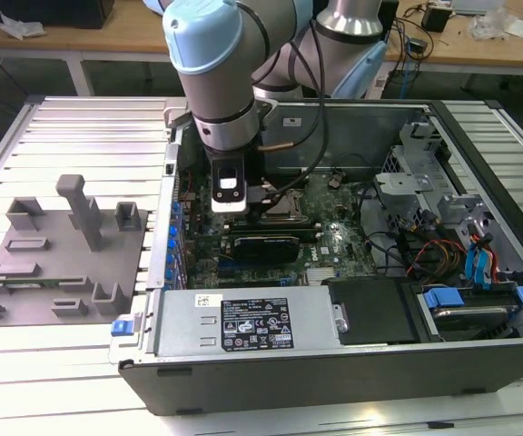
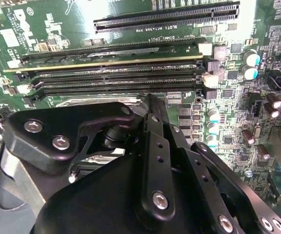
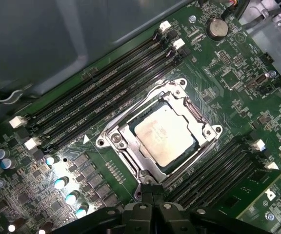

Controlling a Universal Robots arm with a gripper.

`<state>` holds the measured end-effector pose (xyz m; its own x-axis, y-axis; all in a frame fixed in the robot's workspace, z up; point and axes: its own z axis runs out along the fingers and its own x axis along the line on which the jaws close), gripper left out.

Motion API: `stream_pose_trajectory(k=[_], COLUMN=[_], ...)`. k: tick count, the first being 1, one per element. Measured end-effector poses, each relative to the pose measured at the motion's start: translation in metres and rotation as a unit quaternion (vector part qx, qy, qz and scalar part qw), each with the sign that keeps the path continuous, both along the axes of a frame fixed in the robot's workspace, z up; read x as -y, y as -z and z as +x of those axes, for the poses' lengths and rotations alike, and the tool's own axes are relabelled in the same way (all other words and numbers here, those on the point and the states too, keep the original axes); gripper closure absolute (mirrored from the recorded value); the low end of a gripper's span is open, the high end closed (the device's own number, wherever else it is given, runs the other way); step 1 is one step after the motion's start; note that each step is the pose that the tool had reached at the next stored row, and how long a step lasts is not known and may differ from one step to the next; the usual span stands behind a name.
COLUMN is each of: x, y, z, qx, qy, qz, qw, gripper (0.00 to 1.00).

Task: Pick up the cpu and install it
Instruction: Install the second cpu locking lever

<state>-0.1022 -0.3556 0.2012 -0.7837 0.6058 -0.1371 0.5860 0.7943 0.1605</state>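
First wrist view looks down past the gripper (image 3: 148, 192), whose black fingers (image 3: 148, 195) meet in a closed tip with nothing between them, just at the near edge of the socket (image 3: 112, 138). Inside that metal socket frame lies the cpu (image 3: 165, 134), flat, silvery top up, seated square within the frame and apart from the fingertips. Black memory slots (image 3: 106, 78) run along the far side of the socket, and more slots (image 3: 218, 170) run along its other side. A round coin battery (image 3: 217, 28) sits well beyond the socket, near the board's edge.

Second wrist view shows the gripper's black linkage (image 2: 150, 161) up close over the green motherboard (image 2: 228, 97), with long memory slots (image 2: 116, 73) beyond it.

Exterior view has the arm (image 1: 221, 82) reaching down into the open computer case (image 1: 334, 363), its wrist over the motherboard (image 1: 334, 241) near the socket (image 1: 282, 207). Outside the case, toward the exterior view's left, a grey moulded tray (image 1: 62, 263) with blocks and posts rests on the slatted table (image 1: 62, 381).
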Motion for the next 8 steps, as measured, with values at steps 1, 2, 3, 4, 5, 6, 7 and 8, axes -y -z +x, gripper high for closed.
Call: stream_pose_trajectory(k=[1, 2, 3, 4, 5, 6, 7, 8], x=[0.0, 0.0, 0.0, 0.0, 0.0, 0.0, 0.0, 0.0], y=[0.0002, 0.0003, 0.0005, 0.0006, 0.0008, 0.001, 0.0013, 0.0014], z=[-0.0003, -0.0006, -0.0011, -0.0014, -0.0019, -0.0022, -0.0028, -0.003], qx=[0.0004, 0.0008, 0.0013, 0.0017, 0.0023, 0.0027, 0.0035, 0.0038], qy=[0.0, 0.0, 0.0, 0.0, 0.0, 0.0, 0.0, 0.0], qz=[0.0013, 0.0026, 0.0042, 0.0055, 0.0075, 0.0089, 0.0119, 0.0133], qw=[1.0, 1.0, 1.0, 1.0, 1.0, 1.0, 0.9999, 0.9999], gripper=[0.89, 0.89, 0.89, 0.89, 0.89, 0.89, 0.89, 0.89])
